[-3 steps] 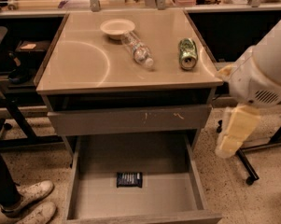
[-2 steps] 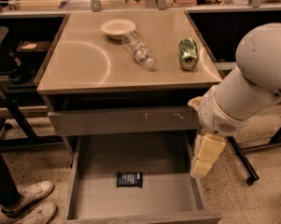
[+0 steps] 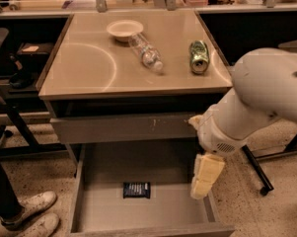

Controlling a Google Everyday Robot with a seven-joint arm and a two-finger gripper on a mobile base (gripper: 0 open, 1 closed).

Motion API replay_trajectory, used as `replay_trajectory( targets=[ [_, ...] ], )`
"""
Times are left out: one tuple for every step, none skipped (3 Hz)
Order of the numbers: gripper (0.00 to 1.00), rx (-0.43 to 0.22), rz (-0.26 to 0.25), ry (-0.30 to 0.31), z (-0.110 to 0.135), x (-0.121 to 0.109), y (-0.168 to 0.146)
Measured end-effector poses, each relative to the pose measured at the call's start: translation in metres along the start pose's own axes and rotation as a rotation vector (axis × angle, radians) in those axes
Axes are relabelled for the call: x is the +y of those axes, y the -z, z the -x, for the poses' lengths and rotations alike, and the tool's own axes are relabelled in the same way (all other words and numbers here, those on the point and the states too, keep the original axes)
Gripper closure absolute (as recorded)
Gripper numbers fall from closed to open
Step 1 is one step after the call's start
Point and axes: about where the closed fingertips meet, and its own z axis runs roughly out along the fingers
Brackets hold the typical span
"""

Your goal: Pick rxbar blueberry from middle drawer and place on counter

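The rxbar blueberry (image 3: 136,189), a small dark navy bar, lies flat on the grey floor of the open middle drawer (image 3: 153,212), near its centre. My gripper (image 3: 205,176) hangs from the white arm over the drawer's right side, to the right of the bar and apart from it. The beige counter (image 3: 98,65) sits on top of the cabinet above.
On the counter stand a white bowl (image 3: 124,30), a clear plastic bottle (image 3: 145,53) lying on its side and a green crushed can (image 3: 198,56). A shut drawer front (image 3: 123,128) is above the open drawer. A person's white shoes (image 3: 27,216) are at lower left.
My arm has swung left from beside the cabinet, and the gripper now hangs over the drawer's right side. The bar has not moved.
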Motion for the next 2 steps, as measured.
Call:
replay_trajectory(
  targets=[
    [0.00, -0.015, 0.047, 0.011, 0.004, 0.001, -0.067],
    [0.00, -0.045, 0.079, 0.018, 0.007, -0.005, -0.128]
  ],
)
